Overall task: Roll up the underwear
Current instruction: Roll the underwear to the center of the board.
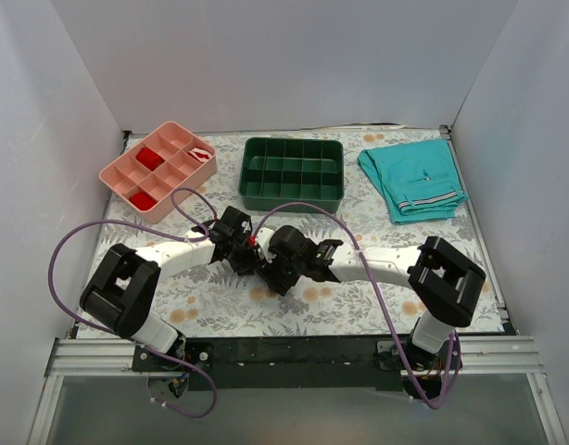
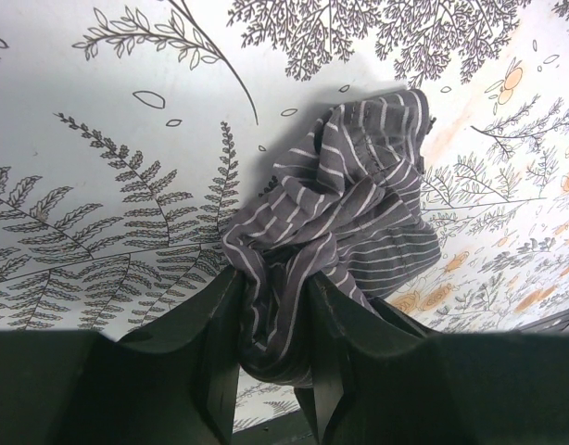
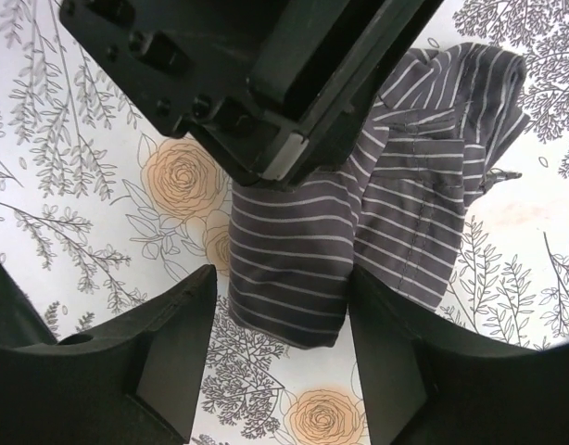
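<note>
Floral table cover (image 1: pixel 220 311) lay under the bunched underwear (image 2: pixel 349 204) mid-frame; left gripper (image 2: pixel 273 306) pinched it, right gripper (image 3: pixel 283 287) straddled it, jaws wide.

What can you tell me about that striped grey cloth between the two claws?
The underwear is thin dark grey cloth with fine pale stripes and a stitched seam, crumpled into a loose bunch, not rolled. The left gripper pinches one end; the right gripper straddles the other, jaws open. It sits mid-table over the flowered cover.
</note>
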`<state>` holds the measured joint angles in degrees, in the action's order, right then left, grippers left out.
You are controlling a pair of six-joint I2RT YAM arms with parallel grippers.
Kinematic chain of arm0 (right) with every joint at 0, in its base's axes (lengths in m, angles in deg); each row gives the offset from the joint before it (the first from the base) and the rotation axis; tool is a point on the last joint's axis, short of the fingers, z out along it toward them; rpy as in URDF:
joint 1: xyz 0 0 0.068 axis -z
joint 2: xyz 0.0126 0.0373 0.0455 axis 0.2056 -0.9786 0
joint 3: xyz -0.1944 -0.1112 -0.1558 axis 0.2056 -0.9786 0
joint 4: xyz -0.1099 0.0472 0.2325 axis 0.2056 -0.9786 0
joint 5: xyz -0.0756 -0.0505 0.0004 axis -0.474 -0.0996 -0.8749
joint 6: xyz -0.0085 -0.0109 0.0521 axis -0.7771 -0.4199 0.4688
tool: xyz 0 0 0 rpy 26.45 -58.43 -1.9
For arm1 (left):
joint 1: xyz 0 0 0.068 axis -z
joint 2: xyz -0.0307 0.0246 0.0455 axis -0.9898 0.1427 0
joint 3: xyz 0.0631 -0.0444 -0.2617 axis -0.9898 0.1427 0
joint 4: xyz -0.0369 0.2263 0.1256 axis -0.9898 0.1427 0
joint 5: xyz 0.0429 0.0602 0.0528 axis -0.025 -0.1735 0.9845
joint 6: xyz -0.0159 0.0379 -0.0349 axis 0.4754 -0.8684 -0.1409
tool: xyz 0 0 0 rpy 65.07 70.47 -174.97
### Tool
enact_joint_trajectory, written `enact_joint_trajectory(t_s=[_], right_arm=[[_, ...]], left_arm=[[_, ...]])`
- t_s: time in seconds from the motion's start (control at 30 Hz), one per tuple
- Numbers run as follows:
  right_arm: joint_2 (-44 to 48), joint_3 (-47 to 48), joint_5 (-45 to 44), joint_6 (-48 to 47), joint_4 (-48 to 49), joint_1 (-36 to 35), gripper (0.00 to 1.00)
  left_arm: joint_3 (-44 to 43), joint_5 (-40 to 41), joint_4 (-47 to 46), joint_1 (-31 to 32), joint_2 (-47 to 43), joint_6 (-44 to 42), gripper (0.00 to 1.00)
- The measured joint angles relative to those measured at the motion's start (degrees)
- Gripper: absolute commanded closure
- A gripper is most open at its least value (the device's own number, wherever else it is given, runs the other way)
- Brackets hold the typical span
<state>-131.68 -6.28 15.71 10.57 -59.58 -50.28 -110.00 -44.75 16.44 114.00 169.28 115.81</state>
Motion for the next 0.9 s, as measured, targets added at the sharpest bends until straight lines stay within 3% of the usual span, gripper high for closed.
enact_joint_trajectory(t_s=[0.2,0.3,0.33,0.4,0.47,0.67,0.8,0.9], right_arm=[[-1.0,0.0,-0.8,-0.4,0.0,-0.3,0.52],[-1.2,0.0,-0.9,-0.4,0.1,-0.3,0.65],[-1.4,0.0,-0.9,-0.2,0.1,-0.3,0.75],[-1.5,0.0,-0.9,0.2,0.2,-0.3,0.85],[-1.5,0.0,-0.7,0.9,0.4,-0.3,0.9],[-1.5,-1.2,3.5,4.0,2.7,1.3,0.96],[-1.5,-4.1,10.9,8.2,8.0,5.0,0.96],[-1.6,-6.2,15.8,11.3,11.5,7.5,0.96]], left_arm=[[0.0,0.0,0.0,0.0,0.0,-0.1,0.72],[0.0,0.0,0.0,0.0,0.0,-0.2,0.72],[0.0,-0.1,0.0,0.0,0.0,-0.2,0.72],[0.0,-0.1,0.0,0.0,0.0,-0.3,0.72],[0.0,0.0,0.0,0.0,0.0,-0.5,0.71],[0.0,0.3,0.3,-0.1,0.0,-0.7,0.6],[0.0,1.4,1.1,-0.3,-0.8,-0.7,0.45],[0.0,3.1,2.2,-0.8,-2.0,-0.9,0.41]])
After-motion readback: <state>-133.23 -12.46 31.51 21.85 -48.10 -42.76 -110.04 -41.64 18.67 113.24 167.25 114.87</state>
